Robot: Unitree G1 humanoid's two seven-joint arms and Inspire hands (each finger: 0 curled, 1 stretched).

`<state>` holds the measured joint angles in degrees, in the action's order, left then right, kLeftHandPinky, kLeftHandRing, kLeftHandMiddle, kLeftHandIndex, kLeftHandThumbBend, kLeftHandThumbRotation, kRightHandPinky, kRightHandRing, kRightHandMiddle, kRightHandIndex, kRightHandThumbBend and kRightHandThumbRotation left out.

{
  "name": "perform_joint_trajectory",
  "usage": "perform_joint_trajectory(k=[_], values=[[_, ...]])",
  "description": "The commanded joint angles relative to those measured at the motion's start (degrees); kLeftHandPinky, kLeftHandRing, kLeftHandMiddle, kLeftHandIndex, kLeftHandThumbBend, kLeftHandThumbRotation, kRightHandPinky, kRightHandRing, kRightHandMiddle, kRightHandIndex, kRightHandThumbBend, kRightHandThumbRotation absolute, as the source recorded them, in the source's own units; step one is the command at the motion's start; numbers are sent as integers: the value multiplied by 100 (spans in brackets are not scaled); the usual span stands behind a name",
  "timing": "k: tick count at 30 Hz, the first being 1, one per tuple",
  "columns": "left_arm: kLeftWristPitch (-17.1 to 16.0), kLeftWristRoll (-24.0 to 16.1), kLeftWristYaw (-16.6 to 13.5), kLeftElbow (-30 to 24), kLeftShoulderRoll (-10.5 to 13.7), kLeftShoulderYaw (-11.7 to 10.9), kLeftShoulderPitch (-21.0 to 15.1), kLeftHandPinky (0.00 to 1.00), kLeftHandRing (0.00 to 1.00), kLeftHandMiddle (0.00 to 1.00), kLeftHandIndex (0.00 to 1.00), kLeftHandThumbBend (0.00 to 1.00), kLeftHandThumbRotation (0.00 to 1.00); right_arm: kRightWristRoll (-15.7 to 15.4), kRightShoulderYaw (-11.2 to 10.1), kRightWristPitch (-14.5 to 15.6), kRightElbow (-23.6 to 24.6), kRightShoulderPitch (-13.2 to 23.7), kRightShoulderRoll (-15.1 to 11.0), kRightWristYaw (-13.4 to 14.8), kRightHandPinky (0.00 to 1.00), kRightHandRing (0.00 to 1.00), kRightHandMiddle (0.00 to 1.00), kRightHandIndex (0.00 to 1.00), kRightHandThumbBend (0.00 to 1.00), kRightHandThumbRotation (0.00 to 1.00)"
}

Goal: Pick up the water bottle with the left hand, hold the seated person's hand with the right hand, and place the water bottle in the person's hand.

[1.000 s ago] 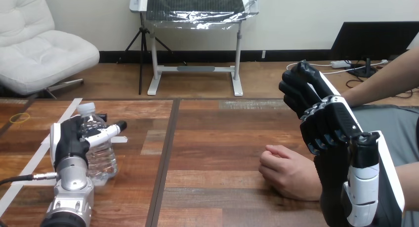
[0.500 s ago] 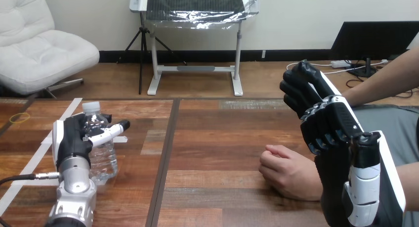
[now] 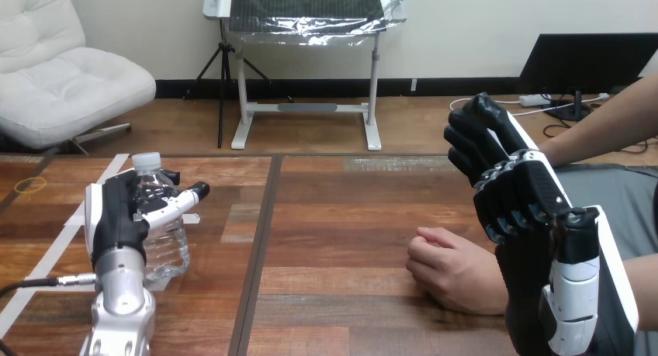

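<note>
Bright, even light on the table (image 3: 334,216); faint shadow beneath the person's hand (image 3: 454,274), small glints on the water bottle (image 3: 172,246).

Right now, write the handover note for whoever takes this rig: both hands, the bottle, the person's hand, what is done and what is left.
Left hand: fingers and thumb curled round the water bottle.
Water bottle: upright, capped, at the left part of the table. I cannot tell whether its base is off the wood.
Right hand: raised at the right, fingers open, holding nothing.
Person's hand: a loose fist resting on the table, just left of the right hand and lower. No robot finger is round it.
Done: the left hand has its grip on the bottle.
Left: hold the person's hand with the right hand, carry the bottle across, and place it in that hand.
</note>
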<state>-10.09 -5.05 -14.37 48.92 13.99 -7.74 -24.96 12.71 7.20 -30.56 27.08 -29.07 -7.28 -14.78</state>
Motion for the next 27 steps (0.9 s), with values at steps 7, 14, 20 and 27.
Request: perform_joint_trajectory(k=[7, 14, 20, 27], values=[[-677, -335, -23, -2740, -95, 261, 486, 29, 35, 40, 44, 72, 0, -52, -326, 86, -133, 666, -198, -108, 97, 93, 91, 92, 55, 100], [-1041, -378, 153, -3461, -114, 349, 771, 27, 33, 39, 42, 70, 0, -472, -556, 97, -379, 953, -322, -24, 93, 90, 88, 90, 52, 100], [-1039, -148, 401, -4170, -248, 379, 1024, 27, 32, 38, 41, 68, 0, -809, -803, 274, -528, 1210, -561, 38, 89, 89, 87, 89, 54, 100], [-1095, -168, 515, -4771, -342, 441, 1250, 26, 32, 38, 41, 66, 0, -1111, -1072, 216, -898, 1616, -865, 86, 87, 88, 86, 86, 56, 100]])
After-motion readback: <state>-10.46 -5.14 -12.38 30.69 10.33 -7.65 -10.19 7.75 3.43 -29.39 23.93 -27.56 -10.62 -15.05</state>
